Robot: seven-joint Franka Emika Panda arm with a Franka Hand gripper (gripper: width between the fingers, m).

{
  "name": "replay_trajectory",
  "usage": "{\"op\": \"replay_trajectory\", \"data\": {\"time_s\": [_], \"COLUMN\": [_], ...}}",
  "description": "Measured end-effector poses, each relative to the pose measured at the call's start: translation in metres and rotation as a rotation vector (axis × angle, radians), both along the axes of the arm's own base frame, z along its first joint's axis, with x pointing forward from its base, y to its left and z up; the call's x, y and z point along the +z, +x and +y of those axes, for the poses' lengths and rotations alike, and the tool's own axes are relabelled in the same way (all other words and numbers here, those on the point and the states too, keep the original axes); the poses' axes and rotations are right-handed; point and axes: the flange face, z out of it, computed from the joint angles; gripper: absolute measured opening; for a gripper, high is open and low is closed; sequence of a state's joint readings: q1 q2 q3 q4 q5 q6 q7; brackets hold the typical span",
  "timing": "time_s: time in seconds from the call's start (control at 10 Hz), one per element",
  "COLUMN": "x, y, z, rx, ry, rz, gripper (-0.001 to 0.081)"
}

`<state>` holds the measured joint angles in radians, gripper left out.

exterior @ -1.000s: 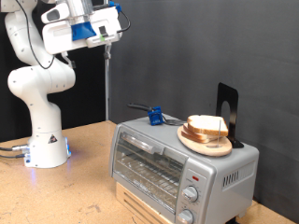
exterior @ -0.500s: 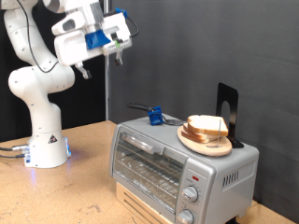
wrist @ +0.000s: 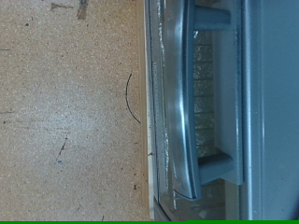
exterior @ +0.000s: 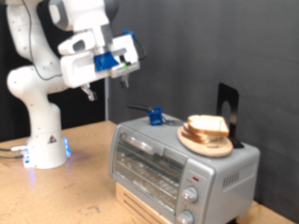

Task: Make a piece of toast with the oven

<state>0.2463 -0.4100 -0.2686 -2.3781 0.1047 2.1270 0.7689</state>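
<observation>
Gripper (exterior: 106, 82): airborne, open and empty | squarish toast (exterior: 207, 126) on round wooden plate (exterior: 205, 142) | boxy silver oven (exterior: 183, 168) shut

White Franka arm (exterior: 37, 70) seen at the upper left of the exterior view

Rounded glossy white segments are joined by dark seams; blue parts are fitted on the boxy white hand (exterior: 98, 56), a blue glow is seen at the base (exterior: 47, 149), and cables (exterior: 11, 151) are trailed at the left edge

A black curtain (exterior: 215, 42) fills the backdrop across the upper and right parts of the exterior view. Below it, a scuffed wooden table (exterior: 56, 191) spans the lower left, its pale surface evenly lit.
</observation>
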Motion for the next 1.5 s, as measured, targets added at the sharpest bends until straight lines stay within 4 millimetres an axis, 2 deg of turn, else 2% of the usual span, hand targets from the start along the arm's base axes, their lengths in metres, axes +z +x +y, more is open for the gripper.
{"op": "replay_trajectory", "data": {"time_s": [0.3,0.7,1.1,1.5], "x": [-0.014,-0.021,-0.068,-0.102], "y": [0.008,0.008,0.008,0.003], "z": [0.004,0.009,0.023,0.028], "rx": [-0.068,0.093,0.150,0.150], "ry": [-0.002,0.057,0.023,-0.013], "rz": [0.025,-0.018,0.017,0.022], "gripper": [0.0809,0.0809,0.0809,0.0809]}}
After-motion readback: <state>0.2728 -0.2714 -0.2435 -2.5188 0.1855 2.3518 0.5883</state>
